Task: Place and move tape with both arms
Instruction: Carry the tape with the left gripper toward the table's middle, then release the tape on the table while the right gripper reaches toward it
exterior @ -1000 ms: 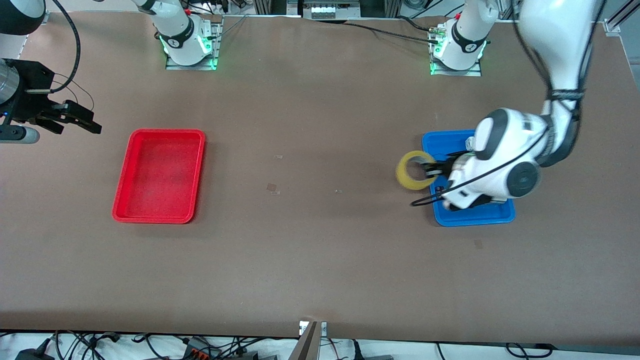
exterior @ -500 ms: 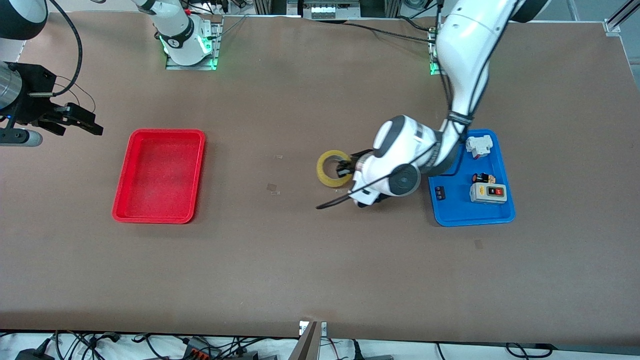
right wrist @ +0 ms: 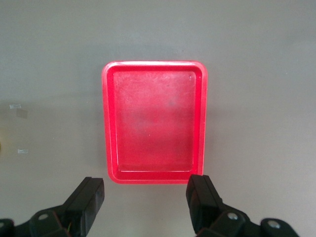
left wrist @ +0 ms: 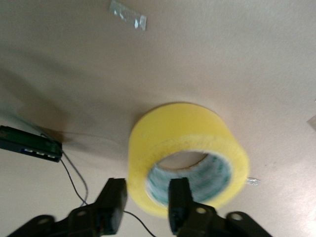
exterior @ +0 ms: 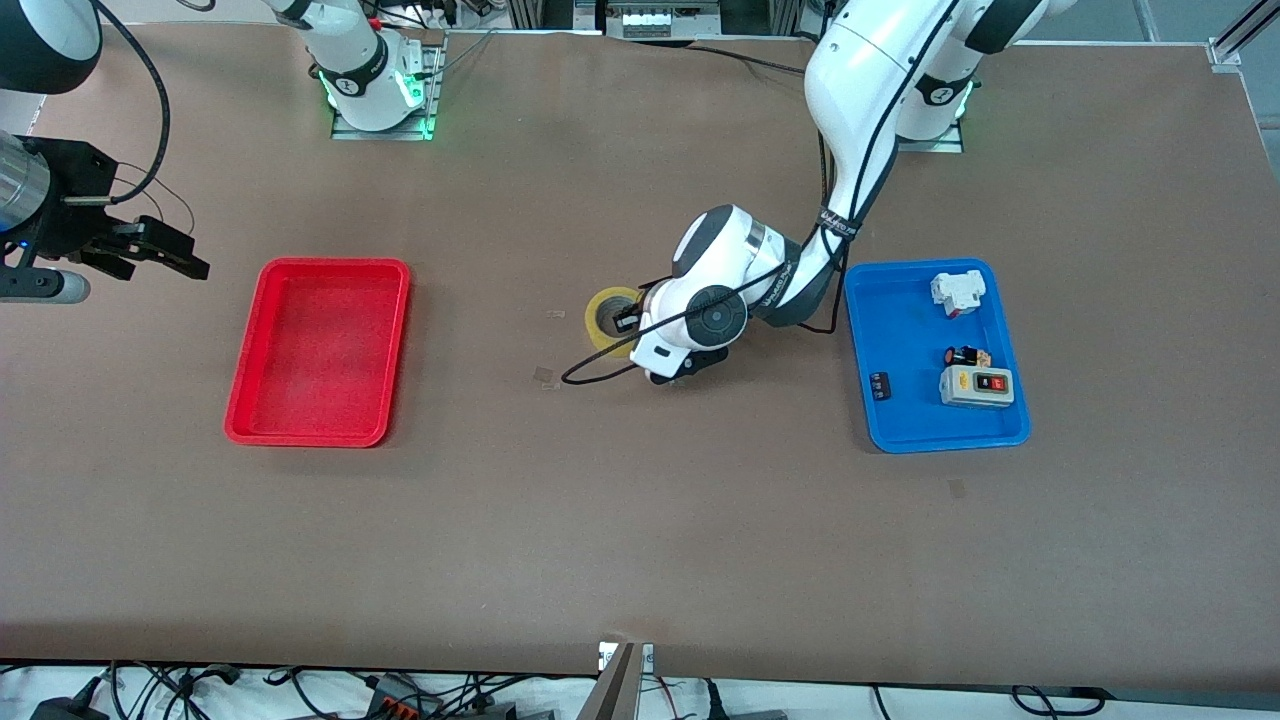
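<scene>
The tape (exterior: 600,305) is a yellow roll being let go at the middle of the table, between the red tray and the blue tray. I cannot tell if it touches the table. My left gripper (exterior: 630,322) is opening around its wall, one finger inside the hollow core and one outside. The left wrist view shows the tape (left wrist: 177,128) and the left gripper (left wrist: 148,190) on it. My right gripper (exterior: 170,258) is open and empty and waits in the air at the right arm's end of the table; it also shows in the right wrist view (right wrist: 145,202).
A red tray (exterior: 305,438) lies empty toward the right arm's end, also in the right wrist view (right wrist: 105,123). A blue tray (exterior: 905,320) toward the left arm's end holds a white switch block (exterior: 957,290), a grey switch box (exterior: 977,385) and small parts.
My left arm has carried the tape from over the blue tray's edge to the middle of the table, toward the red tray, and lowered it. The right arm has barely moved.
</scene>
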Robot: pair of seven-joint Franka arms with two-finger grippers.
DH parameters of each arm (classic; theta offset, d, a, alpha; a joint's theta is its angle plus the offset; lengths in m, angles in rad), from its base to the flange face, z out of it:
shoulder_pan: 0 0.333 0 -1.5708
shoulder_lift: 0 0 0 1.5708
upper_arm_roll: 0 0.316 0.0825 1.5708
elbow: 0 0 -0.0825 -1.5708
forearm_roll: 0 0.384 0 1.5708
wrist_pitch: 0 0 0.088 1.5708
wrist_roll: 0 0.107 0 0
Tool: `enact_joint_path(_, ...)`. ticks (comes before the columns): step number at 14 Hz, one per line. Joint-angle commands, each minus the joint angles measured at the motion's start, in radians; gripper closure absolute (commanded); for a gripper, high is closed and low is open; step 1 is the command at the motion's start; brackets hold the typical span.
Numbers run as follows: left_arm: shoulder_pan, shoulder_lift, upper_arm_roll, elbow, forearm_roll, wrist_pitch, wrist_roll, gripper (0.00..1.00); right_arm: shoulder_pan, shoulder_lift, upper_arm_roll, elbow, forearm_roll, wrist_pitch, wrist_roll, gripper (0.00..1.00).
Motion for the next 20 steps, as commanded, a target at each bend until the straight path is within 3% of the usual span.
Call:
enact_joint_path(1,0.013,-0.031,0.025,0.035,0.007,-0.037,-0.009,0.0,-0.015,-0.001,0.016,0.034,-0.005,0.001,-0.014,0.0)
enact_joint_path(5,0.114,-0.161,0.028,0.021,0.151,-0.1,-0.012,0.0,0.011,0.093,0.02,0.035,0.023,0.005,-0.015,0.0)
enact_joint_path(7,0.185,-0.218,0.031,0.02,0.206,-0.213,-0.002,0.0,0.049,0.14,0.022,0.034,0.06,0.027,-0.012,0.0)
enact_joint_path(11,0.299,-0.388,0.028,-0.104,0.329,-0.28,0.027,0.0,0.239,0.263,0.022,0.038,0.063,0.126,0.018,0.0)
enact_joint_path(15,0.434,-0.577,0.03,-0.262,0.338,-0.353,0.439,0.0,0.417,0.433,0.022,0.096,0.063,0.28,0.21,0.0)
enact_joint_path(20,0.559,-0.679,0.025,-0.249,0.403,-0.424,0.693,0.0,0.59,0.596,0.022,0.183,0.091,0.398,0.457,0.0)
